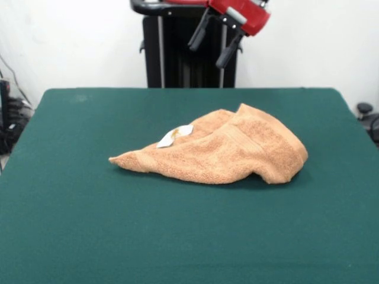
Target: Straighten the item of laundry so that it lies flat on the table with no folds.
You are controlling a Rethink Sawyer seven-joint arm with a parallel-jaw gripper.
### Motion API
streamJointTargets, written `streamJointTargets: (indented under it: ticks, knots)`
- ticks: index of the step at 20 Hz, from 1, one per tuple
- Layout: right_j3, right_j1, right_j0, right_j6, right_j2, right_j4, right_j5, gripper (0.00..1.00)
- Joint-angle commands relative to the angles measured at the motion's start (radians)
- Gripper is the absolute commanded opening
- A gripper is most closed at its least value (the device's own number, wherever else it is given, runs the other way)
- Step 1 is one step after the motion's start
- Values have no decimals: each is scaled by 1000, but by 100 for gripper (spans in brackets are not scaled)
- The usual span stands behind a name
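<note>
**Towel bunched at centre, gripper up top**

We see the towel [222, 151] lying folded over itself in the middle of the table [177, 236], a white tag [174, 136] showing on its upper left fold. At the top of the frame the gripper [212, 42] hangs clear above it, fingers [228, 53] apart and empty.

One view only, from across the table [71, 236], set a little above its top and looking down its length; near edge cut off, far edge and both far corners showing, wall [308, 41] behind.
</note>
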Motion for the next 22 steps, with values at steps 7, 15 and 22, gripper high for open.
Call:
streamJointTargets:
  ticks: [7, 15, 22]
  knots:
    - [26, 67, -13, 148, 150, -9, -69, 100]
    - [-5, 184, 48, 201, 118, 79, -111, 100]
    - [-20, 223, 106, 222, 106, 165, -65, 100]
